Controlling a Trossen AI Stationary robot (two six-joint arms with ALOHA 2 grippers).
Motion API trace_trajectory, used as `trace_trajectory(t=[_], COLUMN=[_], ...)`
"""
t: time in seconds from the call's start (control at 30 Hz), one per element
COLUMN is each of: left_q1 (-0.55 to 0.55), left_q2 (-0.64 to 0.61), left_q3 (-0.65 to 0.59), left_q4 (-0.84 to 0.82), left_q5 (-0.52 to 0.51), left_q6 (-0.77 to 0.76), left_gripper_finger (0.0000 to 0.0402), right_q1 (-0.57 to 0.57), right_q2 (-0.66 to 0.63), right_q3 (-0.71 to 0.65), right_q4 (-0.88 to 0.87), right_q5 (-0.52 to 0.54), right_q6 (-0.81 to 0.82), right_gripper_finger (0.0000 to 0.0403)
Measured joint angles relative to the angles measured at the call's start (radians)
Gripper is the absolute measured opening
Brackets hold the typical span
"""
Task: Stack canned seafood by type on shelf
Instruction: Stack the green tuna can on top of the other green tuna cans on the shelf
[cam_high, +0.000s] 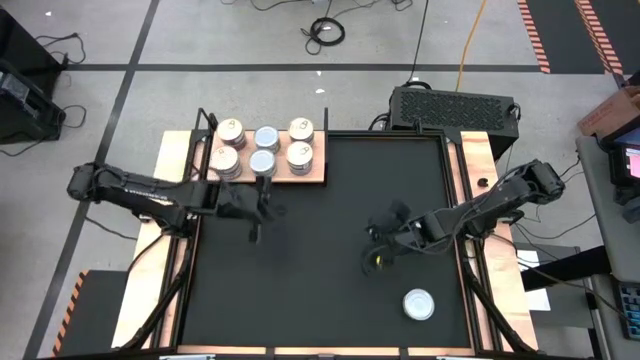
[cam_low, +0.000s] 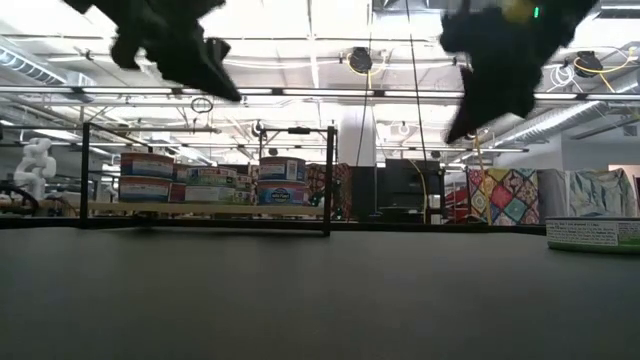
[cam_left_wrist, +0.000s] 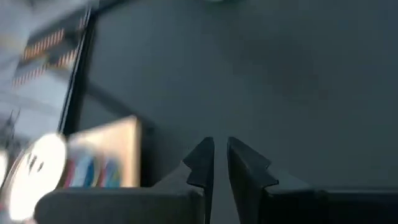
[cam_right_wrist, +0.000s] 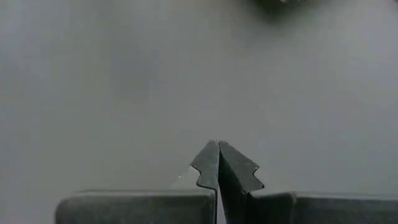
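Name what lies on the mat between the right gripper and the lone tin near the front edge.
Nothing: in the high view only bare black mat separates the right gripper from the lone tin.

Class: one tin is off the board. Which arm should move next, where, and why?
Probably the right gripper should open and move toward the lone tin on the black mat; it is nearer, empty, jaws shut, while six stacks sit on the shelf.
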Motion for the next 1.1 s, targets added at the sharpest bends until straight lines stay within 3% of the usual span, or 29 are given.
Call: trace_trajectory(t=[0.27,0.47,0.73,1.1], left_q1=[-0.237,-0.322,-0.358,-0.411], left_q2=[0.025,0.095,0.180,0.200], left_q3=[-0.052,-0.052,-0.053,-0.053], left_q4=[0.290,0.386,0.415,0.414], left_q5=[-0.044,-0.046,-0.055,-0.033], left_q6=[-0.029,-0.030,-0.030,-0.028], left_gripper_finger=[0.0045,0.0044,0.0044,0.0044], right_q1=[-0.156,-0.254,-0.249,-0.155], right_q2=[0.000,0.003,0.004,0.005], right_q3=[-0.002,-0.046,-0.216,-0.246], right_q4=[-0.548,-0.717,-0.623,-0.314], right_q5=[0.017,-0.122,-0.332,-0.422], right_q6=[0.448,0.537,0.559,0.553], right_gripper_finger=[0.0000,0.0000,0.0000,0.0000])
